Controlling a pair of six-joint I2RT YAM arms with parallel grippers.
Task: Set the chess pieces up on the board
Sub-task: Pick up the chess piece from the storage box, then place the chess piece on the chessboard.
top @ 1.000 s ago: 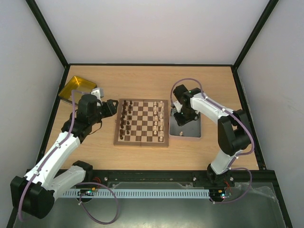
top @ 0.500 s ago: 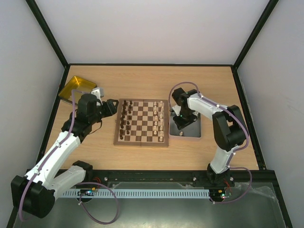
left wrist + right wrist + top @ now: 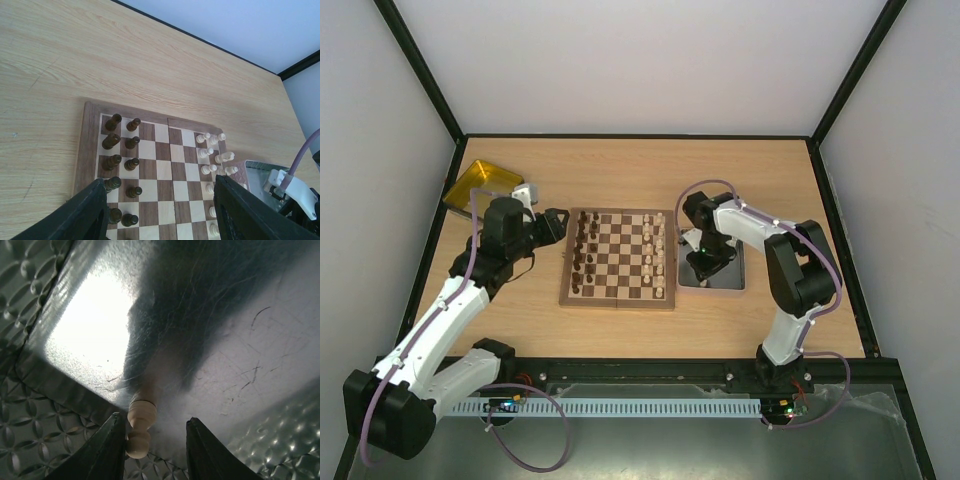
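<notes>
The board (image 3: 617, 303) lies mid-table, with dark chess pieces (image 3: 582, 250) in two columns on its left side and pale pieces (image 3: 659, 250) along its right side. My right gripper (image 3: 703, 262) is down inside the grey metal tray (image 3: 732, 282). In the right wrist view it (image 3: 155, 442) is open around a pale pawn (image 3: 141, 426), which stands on the tray floor against the left finger. My left gripper (image 3: 558, 220) hovers open and empty at the board's left edge. In the left wrist view its wide-spread fingers (image 3: 85, 215) frame the board (image 3: 90, 135).
A yellow tray (image 3: 480, 183) sits at the far left corner of the table. The grey tray's patterned rim (image 3: 30, 405) rises just beside my right fingers. The tray also shows in the left wrist view (image 3: 255, 172), right of the board.
My right gripper has moved toward the near side of the grey tray and lowered over the pale pawn. The left arm has not moved.
</notes>
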